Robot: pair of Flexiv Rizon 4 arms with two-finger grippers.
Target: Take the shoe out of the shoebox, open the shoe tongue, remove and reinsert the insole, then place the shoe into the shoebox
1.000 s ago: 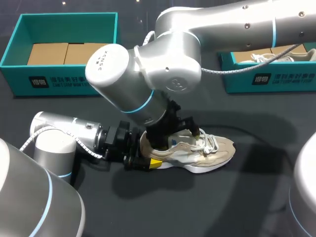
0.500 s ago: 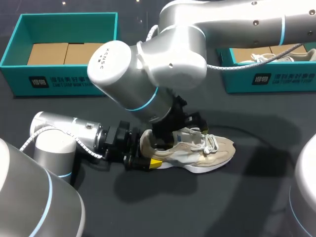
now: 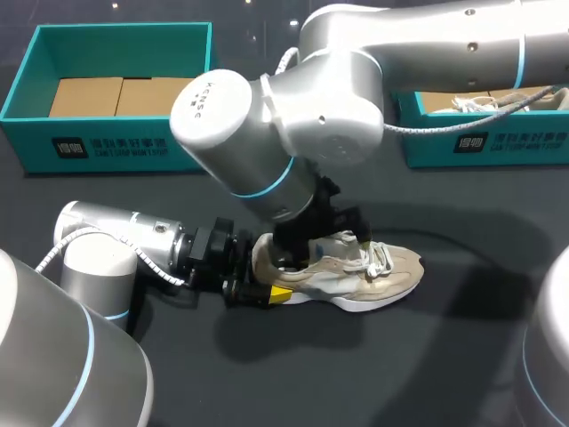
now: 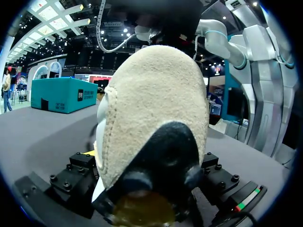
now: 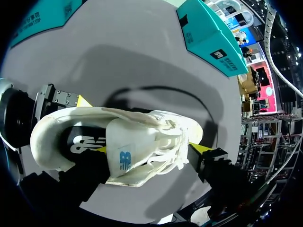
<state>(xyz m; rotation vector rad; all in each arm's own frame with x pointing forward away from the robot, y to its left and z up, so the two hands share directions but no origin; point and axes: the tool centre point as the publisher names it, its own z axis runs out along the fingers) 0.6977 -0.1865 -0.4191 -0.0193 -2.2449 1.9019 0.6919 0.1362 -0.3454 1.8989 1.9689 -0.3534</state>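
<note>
A dark grey table fills the scene, with everything set on its matte top. The right arm is the bulkiest thing, coming in from the far right corner and bending down over the middle of the table. The left arm lies low along the near left side, pointing toward the centre. Two teal boxes stand at the back. The left shoebox holds flat brown cardboard, and the right shoebox is partly hidden by the right arm, with a pale laced shoe showing inside. The shoe, a beige trainer with a white sole, stands upright on the table between and in front of the boxes, outside both, toe toward the right side. The left gripper is closed on the shoe's heel from both sides, one yellow tip showing against the near flank. In its wrist view the heel fills the space between its fingers. The right gripper hangs right over the shoe's opening. It does not have hold of anything. The tongue stands lifted beside the white laces, and the dark insole shows inside the heel.
</note>
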